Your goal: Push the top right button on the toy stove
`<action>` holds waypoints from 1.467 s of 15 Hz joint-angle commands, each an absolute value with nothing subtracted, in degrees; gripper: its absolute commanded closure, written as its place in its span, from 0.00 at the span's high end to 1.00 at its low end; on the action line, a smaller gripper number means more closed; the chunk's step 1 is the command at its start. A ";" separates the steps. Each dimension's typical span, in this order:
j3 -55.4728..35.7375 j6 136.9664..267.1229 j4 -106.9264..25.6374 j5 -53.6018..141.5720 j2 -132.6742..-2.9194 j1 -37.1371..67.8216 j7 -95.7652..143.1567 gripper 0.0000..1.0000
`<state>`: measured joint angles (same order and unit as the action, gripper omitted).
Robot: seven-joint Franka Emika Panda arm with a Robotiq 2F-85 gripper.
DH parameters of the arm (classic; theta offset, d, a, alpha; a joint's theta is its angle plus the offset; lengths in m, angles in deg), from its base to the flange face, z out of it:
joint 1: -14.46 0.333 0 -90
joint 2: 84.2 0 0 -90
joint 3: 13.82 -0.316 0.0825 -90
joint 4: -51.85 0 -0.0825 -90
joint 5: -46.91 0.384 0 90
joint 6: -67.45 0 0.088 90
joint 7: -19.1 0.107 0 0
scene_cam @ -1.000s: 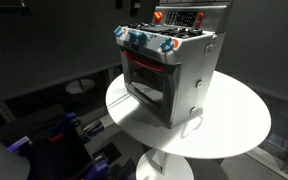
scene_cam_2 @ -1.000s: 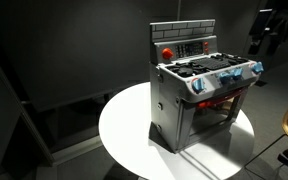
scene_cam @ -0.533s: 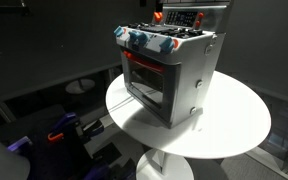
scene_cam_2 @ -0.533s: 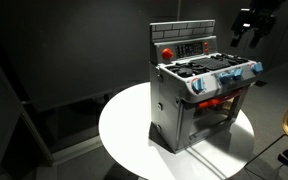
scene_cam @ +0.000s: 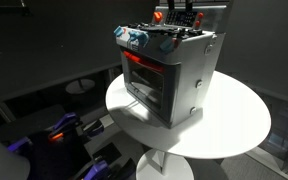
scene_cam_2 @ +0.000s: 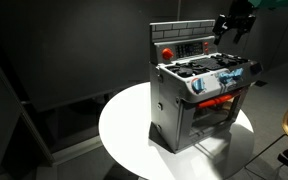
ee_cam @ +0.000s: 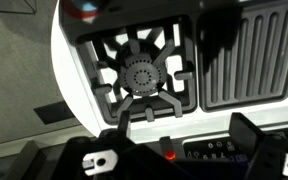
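Up near the top edge of an exterior view, we see the boxy silver-grey toy stove [scene_cam: 189,85] standing on a round white table [scene_cam: 234,125], closer to the table's far side. Its glass door [scene_cam: 144,82] glows red along the top, and a row of blue-and-red knobs [scene_cam: 139,38] runs above it. The black gripper [scene_cam: 180,17] hangs over the cooktop, in front of the raised back panel [scene_cam: 216,18]; from this angle we cannot tell how its jaws stand.

Turning to the exterior view from the stove's opposite front corner, we find the toy stove [scene_cam_2: 169,110] on the table [scene_cam_2: 124,130], with the door [scene_cam_2: 219,110] and knobs [scene_cam_2: 224,80] facing right. The gripper [scene_cam_2: 232,25] is just beside the upper right corner of the back panel [scene_cam_2: 184,42], fingers pointing down and somewhat apart. We cannot tell whether it touches the panel. A round red button [scene_cam_2: 167,52] sits at the panel's left end. A teal part of the arm [scene_cam_2: 274,5] enters at the top right.

Looking through the wrist view, we face straight down on the stove's black burner grate [ee_cam: 139,75], with a ribbed dark griddle plate [ee_cam: 254,55] to its right and a sliver of table [ee_cam: 64,60] at the left. The gripper [ee_cam: 184,150] comes in from the bottom, its two fingers [ee_cam: 104,155] spread wide with nothing between them.
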<state>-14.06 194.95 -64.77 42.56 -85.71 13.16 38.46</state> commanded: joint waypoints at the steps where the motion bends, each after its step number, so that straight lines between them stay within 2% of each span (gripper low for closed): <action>1: -13.63 195.23 -58.51 37.75 -80.69 13.20 43.63 1.00; 13: -9.85 194.71 -47.90 31.60 -71.12 14.63 50.20 1.00; 22: -8.68 193.63 -47.31 32.44 -70.79 15.43 49.72 1.00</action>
